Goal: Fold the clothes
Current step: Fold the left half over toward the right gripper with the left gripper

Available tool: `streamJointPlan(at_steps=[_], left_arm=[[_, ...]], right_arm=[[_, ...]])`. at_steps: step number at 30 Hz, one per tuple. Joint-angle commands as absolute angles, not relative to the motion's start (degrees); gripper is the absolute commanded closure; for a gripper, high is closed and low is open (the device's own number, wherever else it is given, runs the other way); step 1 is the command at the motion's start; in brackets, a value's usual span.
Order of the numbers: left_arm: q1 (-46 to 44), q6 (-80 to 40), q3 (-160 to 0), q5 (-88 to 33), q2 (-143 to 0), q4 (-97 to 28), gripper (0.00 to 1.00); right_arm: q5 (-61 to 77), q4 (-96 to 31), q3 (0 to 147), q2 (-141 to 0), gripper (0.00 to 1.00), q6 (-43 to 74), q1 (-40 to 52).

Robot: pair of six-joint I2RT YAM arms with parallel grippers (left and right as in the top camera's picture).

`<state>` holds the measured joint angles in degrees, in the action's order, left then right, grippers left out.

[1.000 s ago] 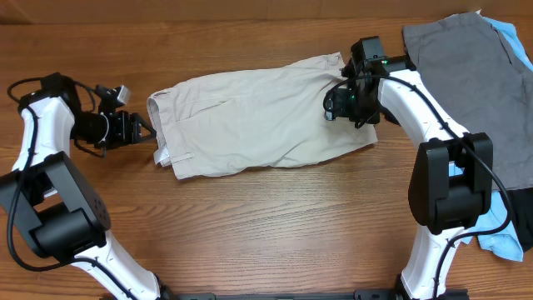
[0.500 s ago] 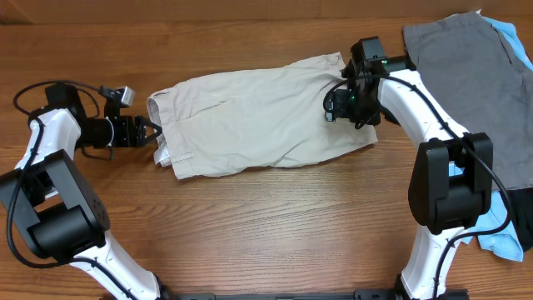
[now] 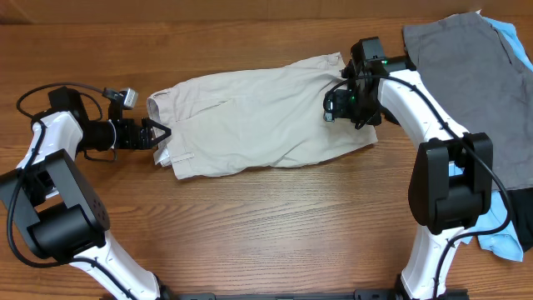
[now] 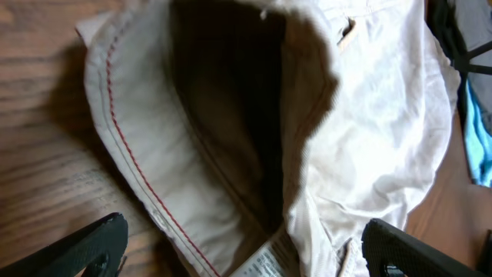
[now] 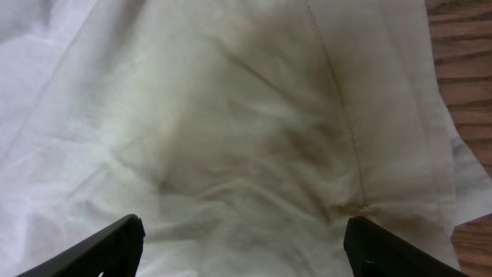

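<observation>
At the shorts (image 3: 266,121), left hand (image 4: 250,250) and right hand (image 5: 246,250) gape empty, fingers partly cropped.

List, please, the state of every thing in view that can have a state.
Khaki shorts: lying flat on the table, waistband gaping open.
Left gripper: open, at the waistband, holding nothing.
Right gripper: open, over the leg end of the shorts.
Grey garment: spread out, on top of the light-blue one.
Light-blue garment: crumpled, mostly covered.
Black garment: mostly out of frame.
</observation>
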<state>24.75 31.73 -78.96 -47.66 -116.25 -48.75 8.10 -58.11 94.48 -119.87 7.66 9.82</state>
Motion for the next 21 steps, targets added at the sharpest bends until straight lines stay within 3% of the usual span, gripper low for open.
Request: streamJointPlan(at_steps=[1, 10, 21], left_arm=[[24.3, 32.3, -77.8, -47.4, -115.3, -46.9, 0.0], [23.4, 26.0, -77.7, -43.1, -118.8, -42.9, 0.0], [14.9, 20.4, -77.7, -43.0, -125.2, -36.8, 0.0]], right_arm=[[7.8, -58.0, 94.8, -119.1, 0.12, 7.5, 9.6], [7.8, -57.7, 94.8, -119.1, 0.11, 7.5, 9.6], [8.7, -57.6, 94.8, -119.1, 0.11, 7.4, 9.6]])
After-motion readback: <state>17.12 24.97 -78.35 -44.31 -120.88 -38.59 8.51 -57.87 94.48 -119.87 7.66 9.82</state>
